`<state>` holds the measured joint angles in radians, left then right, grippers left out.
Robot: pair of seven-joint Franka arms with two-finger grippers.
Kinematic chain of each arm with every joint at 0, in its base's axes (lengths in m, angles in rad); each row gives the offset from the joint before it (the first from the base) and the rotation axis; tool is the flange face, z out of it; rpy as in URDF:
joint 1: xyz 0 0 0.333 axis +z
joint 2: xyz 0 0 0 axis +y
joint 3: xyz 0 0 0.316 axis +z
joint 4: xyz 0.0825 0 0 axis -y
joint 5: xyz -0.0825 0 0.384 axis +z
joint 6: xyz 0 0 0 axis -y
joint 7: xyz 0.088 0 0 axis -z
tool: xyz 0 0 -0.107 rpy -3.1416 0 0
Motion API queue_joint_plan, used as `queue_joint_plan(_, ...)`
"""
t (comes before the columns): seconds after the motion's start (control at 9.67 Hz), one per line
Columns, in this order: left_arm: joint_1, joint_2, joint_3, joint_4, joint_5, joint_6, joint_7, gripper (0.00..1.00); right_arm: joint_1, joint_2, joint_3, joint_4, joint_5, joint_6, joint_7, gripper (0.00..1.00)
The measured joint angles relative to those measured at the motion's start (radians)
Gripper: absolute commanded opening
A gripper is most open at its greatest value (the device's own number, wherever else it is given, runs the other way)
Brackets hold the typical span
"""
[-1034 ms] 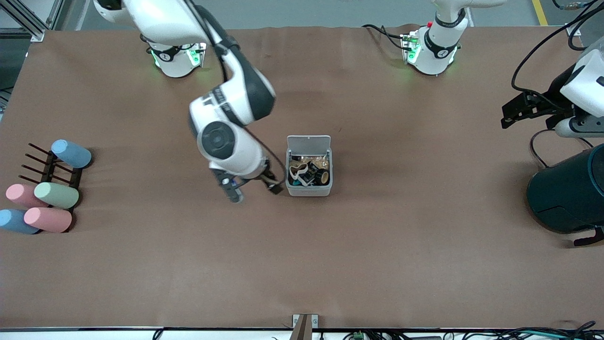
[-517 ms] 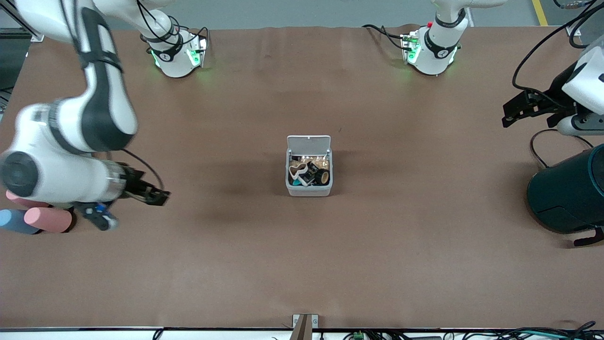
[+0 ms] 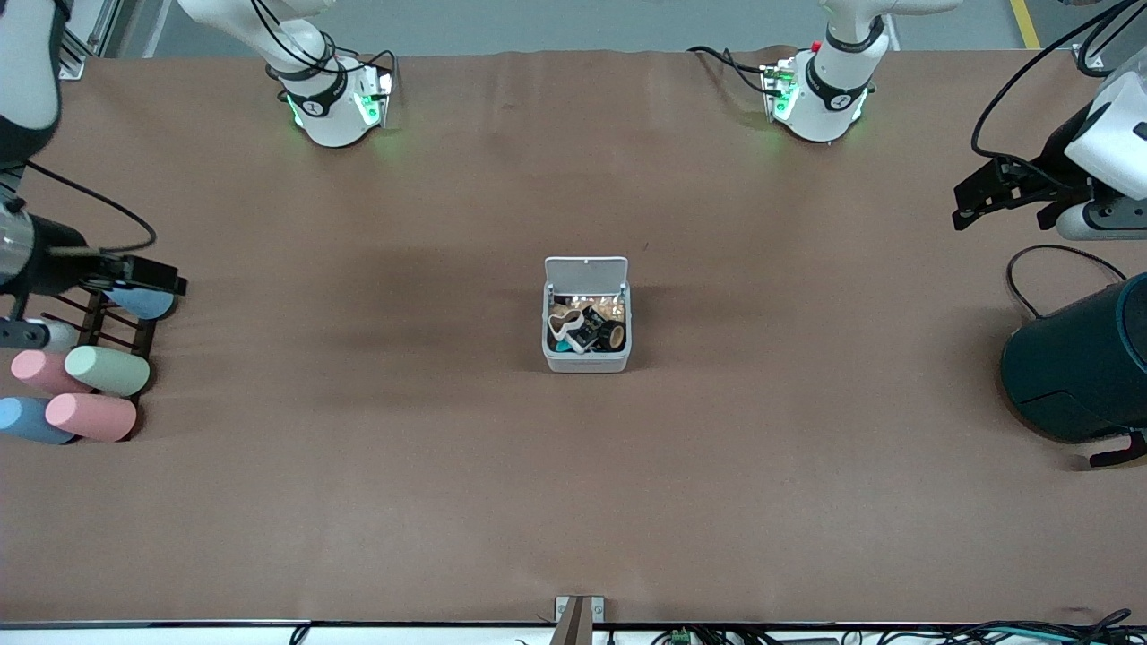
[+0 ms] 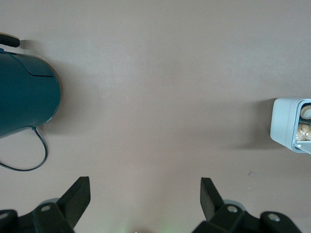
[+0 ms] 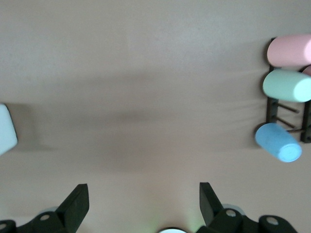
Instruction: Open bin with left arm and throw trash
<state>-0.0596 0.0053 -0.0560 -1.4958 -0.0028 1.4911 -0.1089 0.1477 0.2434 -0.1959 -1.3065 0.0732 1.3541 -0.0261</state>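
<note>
At the right arm's end of the table, pastel cylinders (image 3: 90,417) are seen lying by a dark rack (image 3: 99,322). Midway along the table sits a small grey box, its hinged lid (image 3: 587,269) standing open and tipped back toward the robots' bases. Inside, the trash is packed together: a tan wavy loop of strip (image 3: 566,315), a black printed packet (image 3: 587,330) and a black ring with a pale centre (image 3: 613,336) are all made out below the rim. No loose bit is spotted on the brown table (image 3: 573,502).

At the left arm's end, the bin, a big dark teal cylinder (image 3: 1080,367), is parked, well apart from the box. Above the table beside it, the left gripper (image 4: 145,194) is held, jaws spread wide and nothing between them. The right gripper (image 5: 144,196) is found over the rack and the blue cylinder (image 5: 278,142), jaws likewise wide and empty.

Judged from this layout, the opening is still to be done and the throwing too: the bin is shut and all three bits are in the box. Both steps appear to be left. Both arms are taken to be waiting clear of the bin.
</note>
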Motion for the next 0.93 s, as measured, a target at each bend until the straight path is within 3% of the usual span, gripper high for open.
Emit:
queue_joint_plan(0.21,0.001,0.000,0.001,0.000,0.000,0.004,0.001,1.00,-0.020,-0.015,0.000,0.000,-0.053,-0.020,-0.121,1.00)
queue_joint_plan(0.93,0.001,0.002,0.001,0.000,0.000,0.005,0.003,1.00,-0.033,-0.018,0.007,0.035,-0.060,-0.011,-0.143,1.00)
